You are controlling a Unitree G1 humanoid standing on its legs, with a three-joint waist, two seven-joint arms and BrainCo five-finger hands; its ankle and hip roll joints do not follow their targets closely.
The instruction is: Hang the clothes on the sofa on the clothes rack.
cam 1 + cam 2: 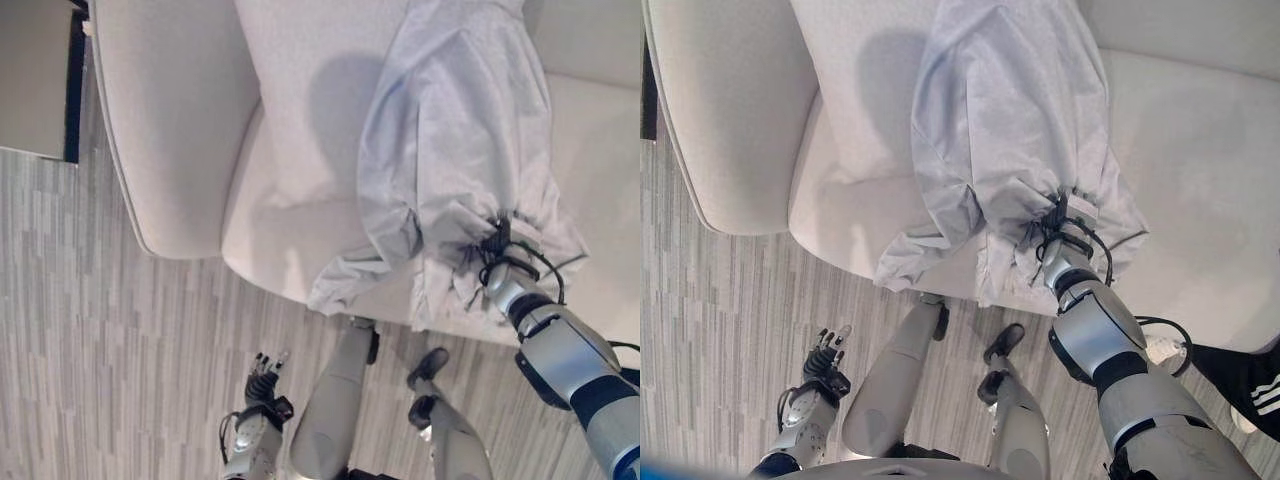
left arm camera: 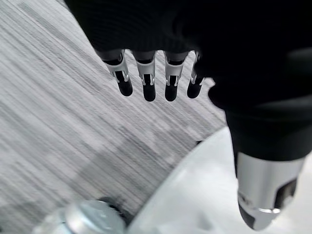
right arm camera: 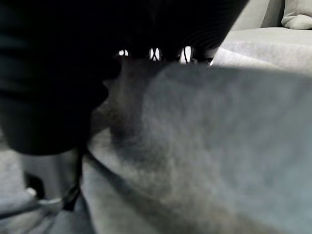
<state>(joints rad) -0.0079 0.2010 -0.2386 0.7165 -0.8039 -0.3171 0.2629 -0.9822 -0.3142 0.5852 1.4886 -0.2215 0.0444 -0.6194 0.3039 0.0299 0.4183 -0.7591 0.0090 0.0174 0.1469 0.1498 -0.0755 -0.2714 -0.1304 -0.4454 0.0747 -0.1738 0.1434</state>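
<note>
Overhead, a pale grey garment (image 1: 455, 150) drapes down the cream sofa (image 1: 180, 130), the right robot hand (image 1: 497, 250) buried in its bunched hem. Left robot hand (image 2: 156, 78) hangs over the striped floor (image 2: 53, 112), fingers straight. Right wrist view: the right fingers show against the cloth, but I cannot tell their state.

A pale cream sofa (image 1: 180, 130) carries the scene, its rounded arm at the robot's left and its seat cushion reaching across to the right. A light grey garment (image 1: 450, 140) lies directly on it, draped down from the backrest over the seat, its gathered lower edge (bunched into folds) hanging just past the seat's front edge. The sofa stands on a floor (image 1: 110, 330) of grey streaked planks, with a person's dark striped clothing showing at the right.
</note>
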